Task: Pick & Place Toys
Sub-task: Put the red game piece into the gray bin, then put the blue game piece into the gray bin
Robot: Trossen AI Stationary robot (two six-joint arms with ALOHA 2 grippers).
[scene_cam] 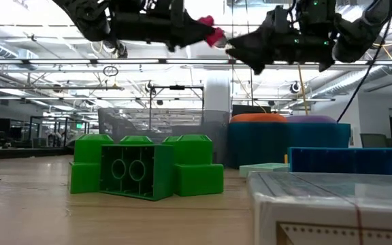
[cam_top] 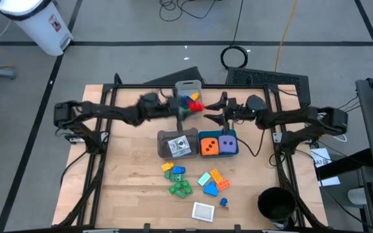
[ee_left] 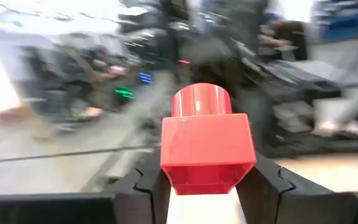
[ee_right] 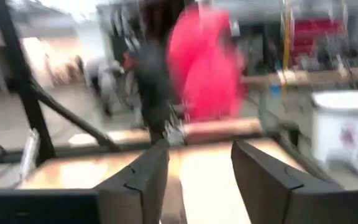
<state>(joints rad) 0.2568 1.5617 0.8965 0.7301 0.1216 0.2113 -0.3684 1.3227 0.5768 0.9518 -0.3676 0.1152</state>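
My left pincer [ee_left: 204, 180] is clamped on a red brick [ee_left: 207, 143], one finger on each side wall, the round stud pointing away from me. My right pincer [ee_right: 197, 180] stands open with nothing between its fingers; past them the same red brick [ee_right: 207, 62] shows as a blur in the other arm's grip.

From above, nearest the table's front edge lies a white-edged square card [cam_top: 203, 210], with a small blue brick [cam_top: 224, 202] just beside it. Farther in sit a green brick cluster [cam_top: 179, 188], a yellow-and-blue cluster [cam_top: 173, 170], and two orange bricks beside a pale green piece and a blue piece. Beyond those, the grey bin [cam_top: 162, 137] holds a card, and touching it the teal bin [cam_top: 236, 153] holds the orange die [cam_top: 207, 146] and purple die [cam_top: 227, 144]. Farther still, both my pincers meet in the air, left [cam_top: 185, 109] and right [cam_top: 214, 115], near the pale grey bin [cam_top: 188, 85] with bricks inside.
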